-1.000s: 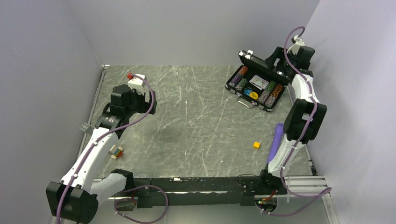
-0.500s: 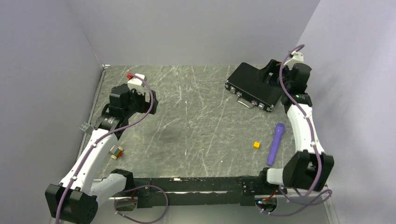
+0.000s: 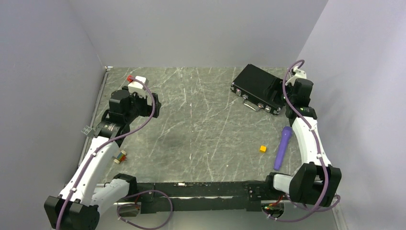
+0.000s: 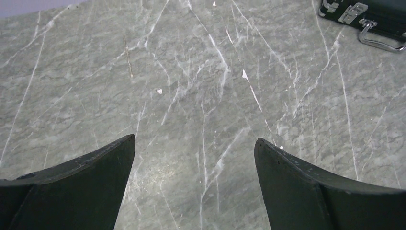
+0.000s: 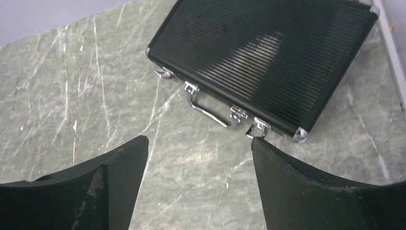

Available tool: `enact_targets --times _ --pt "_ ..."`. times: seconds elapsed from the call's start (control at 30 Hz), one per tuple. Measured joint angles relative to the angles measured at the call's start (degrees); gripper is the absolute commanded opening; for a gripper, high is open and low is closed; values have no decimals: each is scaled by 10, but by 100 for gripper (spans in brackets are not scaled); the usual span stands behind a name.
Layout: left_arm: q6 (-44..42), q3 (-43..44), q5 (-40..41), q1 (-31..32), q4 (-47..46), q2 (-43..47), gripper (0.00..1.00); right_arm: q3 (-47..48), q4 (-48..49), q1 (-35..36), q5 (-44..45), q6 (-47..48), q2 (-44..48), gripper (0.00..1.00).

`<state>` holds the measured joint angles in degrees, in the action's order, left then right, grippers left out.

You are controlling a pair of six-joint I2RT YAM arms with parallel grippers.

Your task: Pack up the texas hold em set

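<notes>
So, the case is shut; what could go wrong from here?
The latches on the case look unfastened, so it could open if lifted by the handle. The open right gripper must press small latches; a push may slide the case instead. The stick lies close beside the right arm and may be knocked.

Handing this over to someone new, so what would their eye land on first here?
The black briefcase, lid down, lies at the far right of the table, with its silver handle on the near edge. The right gripper hangs open just short of it, touching nothing. Nearer, a purple stick and a small yellow cube lie loose on the right side.
</notes>
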<state>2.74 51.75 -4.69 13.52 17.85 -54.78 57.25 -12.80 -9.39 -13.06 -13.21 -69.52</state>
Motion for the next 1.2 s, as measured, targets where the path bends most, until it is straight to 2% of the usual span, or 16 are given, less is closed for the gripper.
enact_targets --times 0.17,0.3,0.43,0.53,0.7,0.93,1.2 --pt "1 0 0 0 -1 13 98 -40 -7 0 -5 -4 28 79" --pt "1 0 0 0 0 13 98 -77 -3 0 -14 -7 39 72" --pt "1 0 0 0 0 13 98 -107 -2 0 -16 -15 39 63" --pt "1 0 1 0 0 13 98 -120 6 0 -21 -26 33 53" --pt "1 0 3 0 0 13 98 -129 31 0 -24 -41 2 43" --pt "1 0 5 0 0 13 98 -134 54 1 -11 -49 -39 33" --pt "1 0 5 0 0 13 98 -126 83 1 27 -48 -90 29"
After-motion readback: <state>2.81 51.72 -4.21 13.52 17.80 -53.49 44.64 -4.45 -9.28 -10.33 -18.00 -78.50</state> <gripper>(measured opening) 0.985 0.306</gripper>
